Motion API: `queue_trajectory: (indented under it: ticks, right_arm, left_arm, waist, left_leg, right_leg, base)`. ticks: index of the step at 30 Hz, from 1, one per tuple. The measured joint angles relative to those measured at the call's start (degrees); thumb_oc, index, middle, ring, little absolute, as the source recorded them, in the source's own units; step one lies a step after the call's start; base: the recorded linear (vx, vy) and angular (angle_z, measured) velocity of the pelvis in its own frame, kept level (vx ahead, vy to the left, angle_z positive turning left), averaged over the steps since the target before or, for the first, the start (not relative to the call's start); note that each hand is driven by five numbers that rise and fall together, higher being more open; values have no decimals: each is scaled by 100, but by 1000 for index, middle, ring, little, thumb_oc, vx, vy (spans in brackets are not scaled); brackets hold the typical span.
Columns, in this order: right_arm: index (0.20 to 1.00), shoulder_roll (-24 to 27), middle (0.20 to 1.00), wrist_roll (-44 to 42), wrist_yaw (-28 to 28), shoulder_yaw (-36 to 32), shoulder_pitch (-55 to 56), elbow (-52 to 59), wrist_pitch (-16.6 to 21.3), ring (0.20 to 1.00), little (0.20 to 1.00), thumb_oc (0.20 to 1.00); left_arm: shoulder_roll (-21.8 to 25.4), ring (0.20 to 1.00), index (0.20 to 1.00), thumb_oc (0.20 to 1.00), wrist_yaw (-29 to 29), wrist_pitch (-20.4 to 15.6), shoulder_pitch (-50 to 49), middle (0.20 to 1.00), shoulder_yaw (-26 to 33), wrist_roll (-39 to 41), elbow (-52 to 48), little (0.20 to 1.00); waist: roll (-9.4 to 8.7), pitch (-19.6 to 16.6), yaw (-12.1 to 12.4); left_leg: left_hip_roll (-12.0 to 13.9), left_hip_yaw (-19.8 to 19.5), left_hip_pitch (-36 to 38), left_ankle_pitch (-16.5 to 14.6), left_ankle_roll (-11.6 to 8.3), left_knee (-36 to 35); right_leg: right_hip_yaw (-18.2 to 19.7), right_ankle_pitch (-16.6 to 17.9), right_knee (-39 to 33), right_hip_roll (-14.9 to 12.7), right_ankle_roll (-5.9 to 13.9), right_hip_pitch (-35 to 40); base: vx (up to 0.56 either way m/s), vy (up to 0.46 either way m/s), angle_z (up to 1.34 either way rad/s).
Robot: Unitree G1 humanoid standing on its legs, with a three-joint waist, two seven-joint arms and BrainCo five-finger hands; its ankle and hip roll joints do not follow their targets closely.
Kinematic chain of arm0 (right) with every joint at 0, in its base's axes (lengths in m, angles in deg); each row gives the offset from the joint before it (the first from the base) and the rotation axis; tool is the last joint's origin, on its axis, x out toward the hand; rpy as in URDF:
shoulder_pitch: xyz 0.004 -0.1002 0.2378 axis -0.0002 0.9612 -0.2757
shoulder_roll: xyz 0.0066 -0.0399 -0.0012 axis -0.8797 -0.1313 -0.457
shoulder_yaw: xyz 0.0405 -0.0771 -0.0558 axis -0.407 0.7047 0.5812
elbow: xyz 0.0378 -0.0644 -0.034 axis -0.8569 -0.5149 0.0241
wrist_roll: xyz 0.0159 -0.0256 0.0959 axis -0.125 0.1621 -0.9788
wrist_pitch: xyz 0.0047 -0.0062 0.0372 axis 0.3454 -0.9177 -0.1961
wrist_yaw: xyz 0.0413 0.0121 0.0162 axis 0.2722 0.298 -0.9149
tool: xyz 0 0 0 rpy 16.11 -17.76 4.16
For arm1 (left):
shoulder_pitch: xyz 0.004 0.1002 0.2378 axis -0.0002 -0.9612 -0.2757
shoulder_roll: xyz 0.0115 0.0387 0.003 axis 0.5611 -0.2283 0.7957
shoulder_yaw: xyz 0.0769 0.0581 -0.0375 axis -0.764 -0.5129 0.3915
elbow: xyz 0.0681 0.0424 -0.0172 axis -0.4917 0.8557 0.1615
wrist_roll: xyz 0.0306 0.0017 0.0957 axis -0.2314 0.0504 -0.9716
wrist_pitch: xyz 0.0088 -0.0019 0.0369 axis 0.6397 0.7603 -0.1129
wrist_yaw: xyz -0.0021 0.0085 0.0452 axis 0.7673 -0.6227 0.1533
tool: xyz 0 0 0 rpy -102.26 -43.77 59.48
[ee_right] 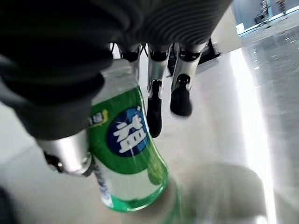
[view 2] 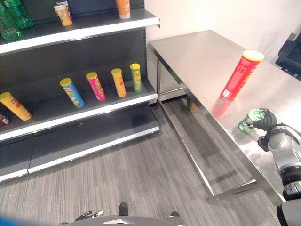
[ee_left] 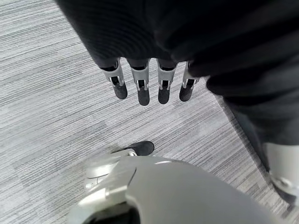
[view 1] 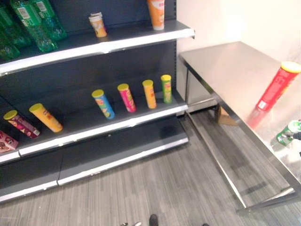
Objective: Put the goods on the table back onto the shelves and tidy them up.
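Right wrist view shows the right hand (ee_right: 154,88) at the green-labelled bottle (ee_right: 126,154) on the steel bench (view 2: 207,61): the thumb lies against one side of the bottle and the fingers (ee_right: 180,100) reach down past its other side, so the hand is wrapped round it. In the right eye view this bottle lies near the bench's front edge, at the robot's right. The left hand (ee_left: 149,84) hangs low over the grey floor (view 1: 155,183), fingers straight and side by side, holding nothing. Farther along the bench a red tube with a yellow lid (view 2: 240,75) stands upright, well apart from the bottle. To the left stands a dark shelf unit (view 1: 117,42). Its middle shelf carries a row of upright tubes: blue (view 1: 103,103), pink (view 1: 127,97), orange (view 1: 149,94) and green (view 1: 166,88), with a yellow tube (view 1: 46,117) farther left. The top shelf holds green bottles (view 1: 28,21) and a small orange cup (view 1: 98,24)
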Motion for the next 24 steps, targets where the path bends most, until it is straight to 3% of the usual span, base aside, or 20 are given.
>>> queue_trajectory:
  ticks: [6,13,16,17,19,22,24]
  right_arm:
    - [200,-18,200,-14,275,-1424,1182,1465,227,200,200,200]
    - [200,-18,200,-93,270,-1822,1506,2789,607,200,200,200]
    - [200,18,200,-199,350,-1987,1381,2964,815,200,200,200]
    - [200,49,200,-245,455,-2304,1390,2995,813,200,200,200]
    - [200,-34,200,-246,590,-2462,1302,3032,800,200,200,200]
    - [200,-53,200,-239,657,-2463,1037,3168,797,200,200,200]
    - [200,-60,200,-179,654,-2389,790,3247,825,200,200,200]
  left_arm:
    - [22,1000,1000,1000,-38,3,-171,1000,271,-5,-74,1000]
    - [64,1000,1000,1000,-7,-46,-334,1000,689,66,-365,1000]
    - [-15,1000,1000,1000,-52,-69,-287,1000,758,291,-373,1000]
    - [-130,1000,1000,1000,-63,-74,-227,1000,759,439,-361,1000]
    - [-150,1000,1000,1000,-62,-97,-110,1000,754,439,-112,1000]
    - [-90,1000,1000,1000,-73,-29,5,1000,817,418,166,1000]
    - [-119,1000,1000,1000,-80,23,-81,1000,812,310,406,1000]
  waist:
    - [-29,16,-152]
    - [-108,55,-121]
    - [-76,259,-59]
    - [-32,394,19]
    - [-153,468,30]
    - [-171,502,250]
    - [-114,471,366]
  left_leg:
    - [19,-66,41,-42,-5,0]
    - [242,-327,-292,-67,-123,310]
    - [310,-665,-794,5,-274,784]
    - [436,-412,-989,-114,-317,780]
    - [582,267,-1267,-168,-391,630]
    - [840,479,-1289,-173,-400,164]
    - [855,589,-920,-189,-424,229]
  right_leg:
    - [-28,-27,1,64,-1,116]
    - [-210,-113,1,394,-184,63]
    - [-661,-70,2,504,-311,79]
    - [-1056,-63,1,464,-335,100]
    - [-1401,-168,-5,266,-346,49]
    - [-1208,-173,-2,166,-286,-12]
    - [-1173,-258,111,-52,-5,120]
  base:
    - [-5,-100,4]
    - [-51,-109,14]
    - [30,87,79]
    - [176,213,131]
    - [153,167,113]
    - [274,317,48]
    - [242,316,11]
